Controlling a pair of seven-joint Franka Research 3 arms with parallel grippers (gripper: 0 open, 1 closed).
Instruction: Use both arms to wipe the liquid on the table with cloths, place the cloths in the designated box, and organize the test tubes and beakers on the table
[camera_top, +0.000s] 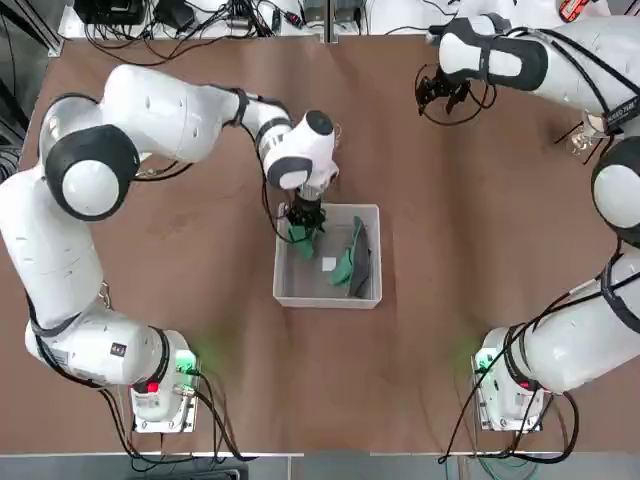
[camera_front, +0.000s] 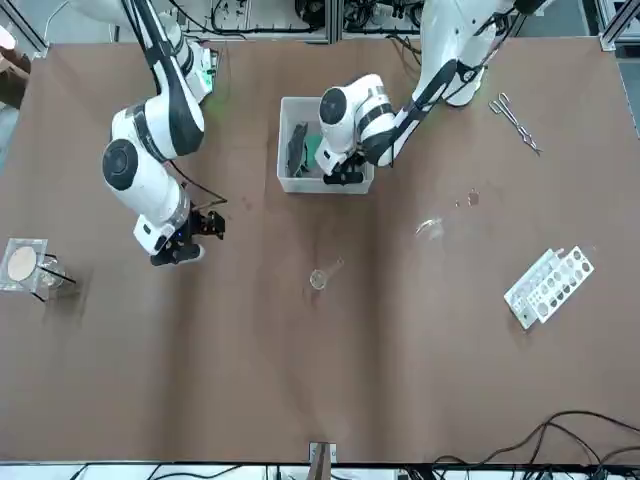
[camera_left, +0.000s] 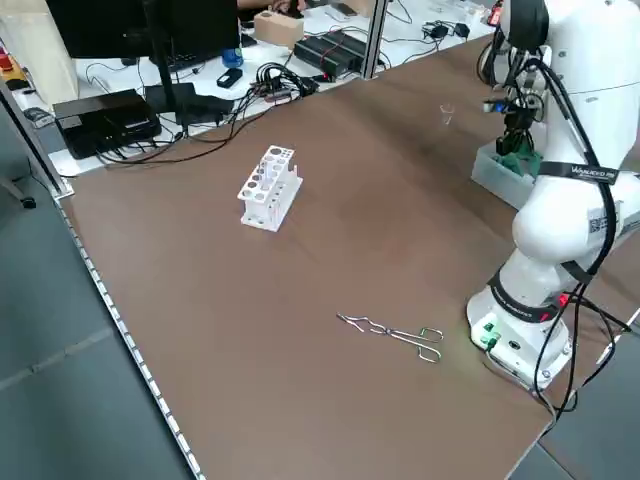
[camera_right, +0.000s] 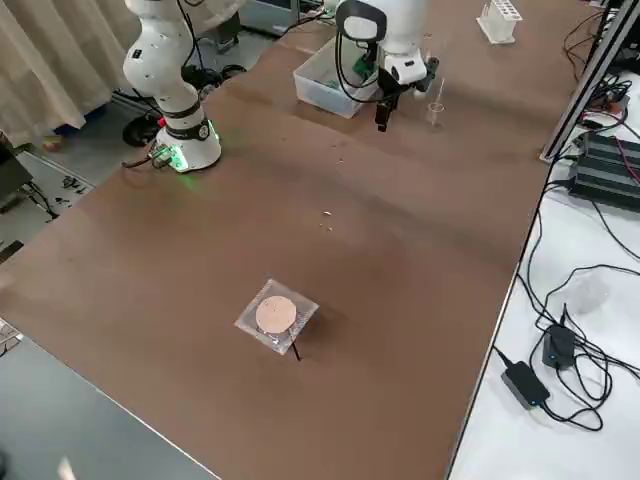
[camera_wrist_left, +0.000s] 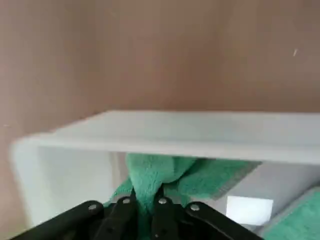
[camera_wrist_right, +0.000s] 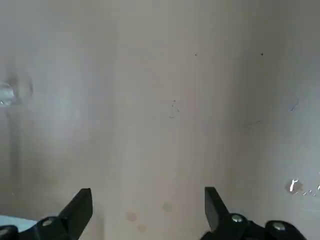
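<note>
The wide brown counter (camera_top: 200, 330) ran out to cable-strewn benches along its far edge. Over on the left, the left arm rose from its base at the near edge, folded back on itself and reached inward, wrist bent so that the left gripper (camera_top: 303, 222) pointed straight down into the far-left corner of the grey box (camera_top: 375, 262) at the counter's middle. Its fingers (camera_wrist_left: 125, 212) were pinched tight on a bunched green cloth (camera_wrist_left: 150, 177), which hung just inside the box wall. A second green cloth (camera_top: 352, 258), showing a dark grey side, lay draped against the box's right-hand wall, with a small white mark on the bottom between the two.

Further right, the right arm stretched from its base toward the far side of the counter, elbow high, wrist tipped downward. The right gripper (camera_top: 442, 92) hung above bare wood with its fingers (camera_wrist_right: 80, 207) spread wide and nothing between them.

From the front, a small clear beaker (camera_front: 320, 277) sat well apart from the box, a white tube rack (camera_front: 548, 286) lay toward the left arm's side, and a square vessel with a pale round top (camera_front: 22, 263) stood well in from the counter's edge on the right arm's side.
</note>
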